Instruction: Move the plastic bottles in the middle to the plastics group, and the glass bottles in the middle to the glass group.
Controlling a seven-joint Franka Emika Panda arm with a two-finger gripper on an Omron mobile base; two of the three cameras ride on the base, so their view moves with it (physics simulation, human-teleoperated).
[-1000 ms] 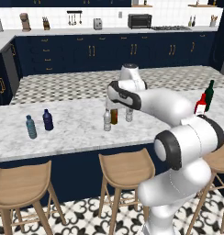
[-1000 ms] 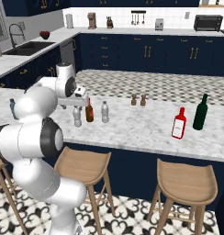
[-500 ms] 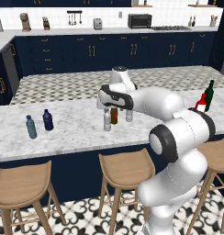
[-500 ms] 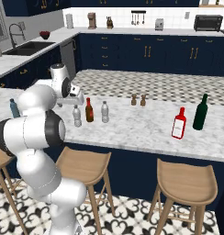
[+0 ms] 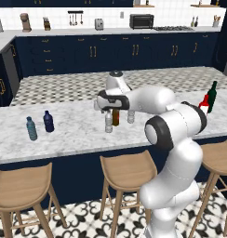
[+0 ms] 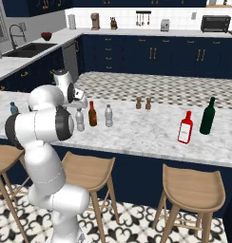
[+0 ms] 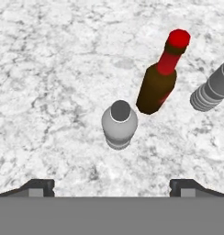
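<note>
1. The claw [image 7: 111,187] hangs released above the white marble bench [image 5: 73,135], its two dark fingertips [image 7: 36,186] spread wide with nothing between them.
2. Straight below it stands a small clear plastic bottle with a pale cap [image 7: 119,124], upright on the bench.
3. Just beside that stands the slim amber-brown glass bottle with a red top [image 7: 159,78], and a second clear plastic bottle [image 7: 214,88] stands on its far side.
4. A teal-blue bottle [image 5: 31,128] and a dark navy bottle [image 5: 48,121] stand close together at the left end.
5. A red white-labelled bottle [image 6: 185,127] and a tall dark green bottle [image 6: 207,116] stand near the right end.
</note>
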